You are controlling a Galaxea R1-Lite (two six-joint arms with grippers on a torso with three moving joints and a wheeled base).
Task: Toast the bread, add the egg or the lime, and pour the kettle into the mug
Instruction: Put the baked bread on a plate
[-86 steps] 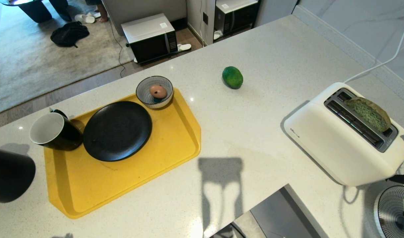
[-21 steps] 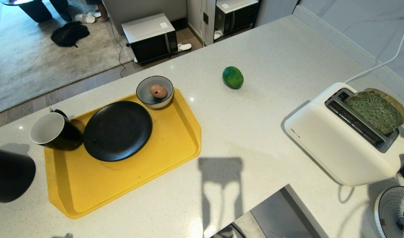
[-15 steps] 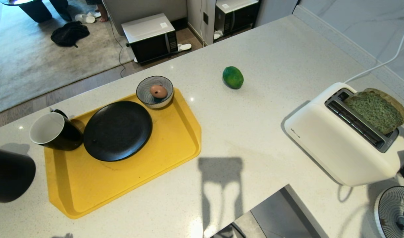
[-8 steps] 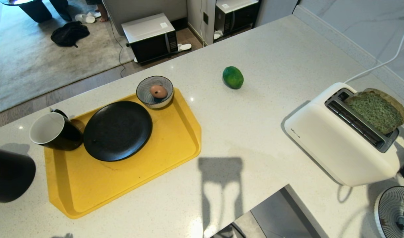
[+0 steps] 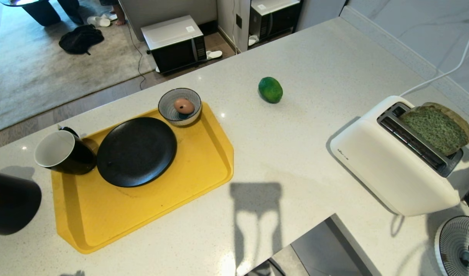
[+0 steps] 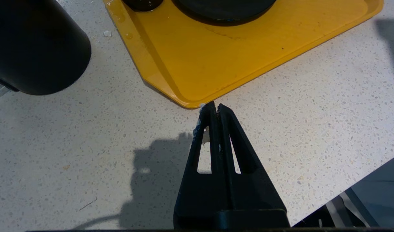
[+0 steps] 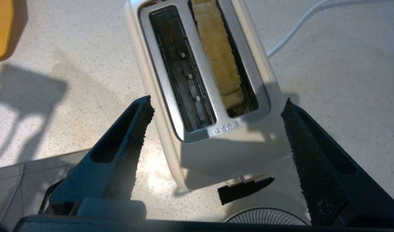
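The right gripper point(image 7: 216, 106), a pair of black claws with ribbed pads, hangs spread wide and empty above the lever end of the white two-slot toaster point(image 7: 171, 106), one finger either side of the casing without touching it. Just beyond the claw's tips, the square slice of pale green bread with a thin brown crust point(image 5: 435, 128) stands raised in the toaster's far slot, its upper half clear of the metal rim; the near slot is bare. The black lever point(image 7: 245, 190) juts from the toaster's end beneath the claw.

Well away to the claw's left, the bright green oval lime point(image 5: 270, 89) lies on the speckled pale counter point(image 5: 295, 161). Farther left, the glossy black mug with a white inside point(image 5: 61, 153) sits on the yellow plastic tray point(image 5: 150, 214).

The left gripper point(image 6: 214, 108) hovers clenched and empty, just off the tray's corner, with the matte black kettle point(image 6: 32, 45) standing nearby.
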